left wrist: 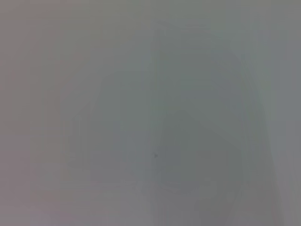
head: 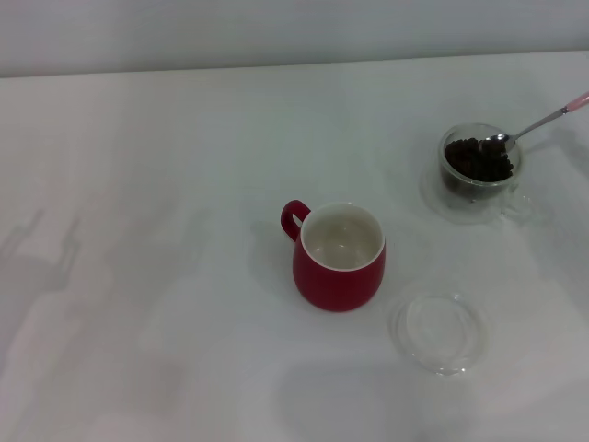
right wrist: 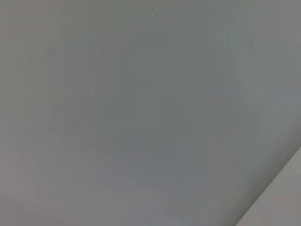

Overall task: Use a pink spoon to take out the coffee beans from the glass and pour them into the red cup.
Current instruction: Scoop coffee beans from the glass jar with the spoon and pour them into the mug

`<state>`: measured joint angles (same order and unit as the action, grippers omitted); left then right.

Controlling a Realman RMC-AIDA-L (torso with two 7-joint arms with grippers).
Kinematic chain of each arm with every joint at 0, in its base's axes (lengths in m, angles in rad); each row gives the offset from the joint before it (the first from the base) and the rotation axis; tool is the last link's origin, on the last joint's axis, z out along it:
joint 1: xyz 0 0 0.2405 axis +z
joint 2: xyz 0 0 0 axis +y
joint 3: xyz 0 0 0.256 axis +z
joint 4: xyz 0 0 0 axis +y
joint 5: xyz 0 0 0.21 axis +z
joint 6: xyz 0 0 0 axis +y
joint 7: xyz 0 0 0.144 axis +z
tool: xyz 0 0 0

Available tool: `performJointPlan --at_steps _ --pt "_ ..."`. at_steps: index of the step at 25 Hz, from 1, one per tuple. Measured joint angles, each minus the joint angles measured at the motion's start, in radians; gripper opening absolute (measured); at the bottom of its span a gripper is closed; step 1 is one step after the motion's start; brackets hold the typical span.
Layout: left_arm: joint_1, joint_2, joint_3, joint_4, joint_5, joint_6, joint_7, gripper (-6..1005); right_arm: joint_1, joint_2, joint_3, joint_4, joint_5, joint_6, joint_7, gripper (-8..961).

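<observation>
1. The red cup [head: 339, 257] stands upright near the middle of the white worktop [head: 147, 276], its white inside bare and its loop handle turned toward the far left.
2. The glass [head: 479, 168] sits well apart from the red cup, farther back and to the right, also upright on the worktop.
3. The coffee beans [head: 479, 159] fill the glass in a dark heap that reaches close to its rim.
4. The pink spoon [head: 534, 127] leans in the glass, its metal bowl resting on top of the beans at the side away from the red cup, its neck crossing the rim.
5. The spoon's pale pink handle slants up and away from the red cup and runs out past the right edge of the head view.
6. A flat clear glass dish [head: 439, 332] lies on the worktop just to the right of the red cup and nearer the robot, apart from it.
7. Neither pincer appears in the head view, so I cannot tell whether either is open or closed.
8. Both wrist views show only a plain grey surface, with none of the task's things in them.
</observation>
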<state>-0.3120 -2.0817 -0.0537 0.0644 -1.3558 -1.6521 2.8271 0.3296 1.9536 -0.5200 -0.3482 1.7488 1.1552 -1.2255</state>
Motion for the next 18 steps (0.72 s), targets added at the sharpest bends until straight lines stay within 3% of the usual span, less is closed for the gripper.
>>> performJointPlan --at_steps 8,18 --pt "0.006 -0.001 0.000 -0.003 0.000 -0.001 0.000 477 -0.001 0.001 -0.010 0.000 -0.005 0.057 0.044 152" --pt "0.008 -0.002 0.000 -0.003 0.000 -0.002 0.000 477 -0.001 0.020 -0.031 0.007 -0.010 0.143 0.049 152"
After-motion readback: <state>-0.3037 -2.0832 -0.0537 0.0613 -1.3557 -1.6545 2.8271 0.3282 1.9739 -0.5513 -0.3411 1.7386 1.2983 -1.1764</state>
